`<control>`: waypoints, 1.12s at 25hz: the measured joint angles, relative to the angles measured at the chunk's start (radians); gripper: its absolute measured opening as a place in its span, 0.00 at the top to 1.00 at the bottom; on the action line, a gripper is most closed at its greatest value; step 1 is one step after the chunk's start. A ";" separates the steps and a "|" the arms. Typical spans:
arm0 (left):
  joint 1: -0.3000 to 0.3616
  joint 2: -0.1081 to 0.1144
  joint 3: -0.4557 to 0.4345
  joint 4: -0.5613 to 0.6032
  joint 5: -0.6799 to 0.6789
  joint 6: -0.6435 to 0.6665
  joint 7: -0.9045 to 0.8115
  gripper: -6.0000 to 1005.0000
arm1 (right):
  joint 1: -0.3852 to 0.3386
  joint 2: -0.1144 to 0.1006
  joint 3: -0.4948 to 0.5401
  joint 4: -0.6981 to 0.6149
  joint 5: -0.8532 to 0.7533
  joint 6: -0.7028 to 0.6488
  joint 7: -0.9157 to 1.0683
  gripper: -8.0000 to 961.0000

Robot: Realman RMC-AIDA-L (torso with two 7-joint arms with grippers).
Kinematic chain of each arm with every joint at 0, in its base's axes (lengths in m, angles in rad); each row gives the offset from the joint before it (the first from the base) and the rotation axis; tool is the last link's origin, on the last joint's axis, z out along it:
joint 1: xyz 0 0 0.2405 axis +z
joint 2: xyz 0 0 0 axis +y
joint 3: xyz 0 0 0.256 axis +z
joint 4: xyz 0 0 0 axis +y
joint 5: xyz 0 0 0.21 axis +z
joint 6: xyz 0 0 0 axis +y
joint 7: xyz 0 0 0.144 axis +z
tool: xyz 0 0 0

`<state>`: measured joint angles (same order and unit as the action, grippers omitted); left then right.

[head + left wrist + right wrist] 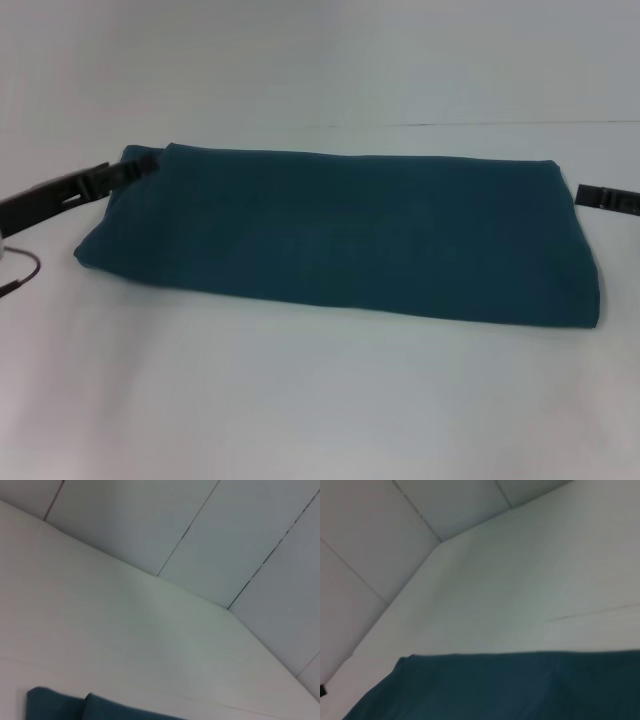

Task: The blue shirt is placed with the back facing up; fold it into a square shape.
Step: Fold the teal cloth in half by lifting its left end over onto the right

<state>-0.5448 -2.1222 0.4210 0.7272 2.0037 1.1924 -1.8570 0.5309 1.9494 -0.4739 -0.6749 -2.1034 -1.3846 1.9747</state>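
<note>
Head cam sits high at the front, looking fwd and down over the whole blue shirt (340,235) on the white table (300,400), w/ the left gripper (150,165) at its far-left corner and the right gripper (605,197) just off its right end. Left wrist cam rides low by its gripper, facing the table and paneled wall (210,535), catching only a shirt edge. Right wrist cam sits closer over the cloth; all three share shirt and table.
</note>
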 joint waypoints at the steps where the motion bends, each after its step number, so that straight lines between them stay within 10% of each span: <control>1: 0.008 0.000 0.000 0.005 0.000 0.006 0.000 0.11 | -0.004 -0.006 -0.001 0.001 -0.002 -0.021 0.011 0.16; 10: 0.079 -0.012 -0.001 0.031 0.025 -0.003 0.042 0.11 | -0.044 -0.040 -0.002 0.001 -0.027 -0.124 0.099 0.17; 28: 0.083 -0.022 0.061 0.017 0.129 -0.146 0.066 0.11 | -0.053 -0.031 -0.001 0.008 -0.027 -0.112 0.122 0.17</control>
<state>-0.4619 -2.1443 0.4823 0.7438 2.1325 1.0467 -1.7913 0.4775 1.9186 -0.4753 -0.6667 -2.1307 -1.4965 2.0968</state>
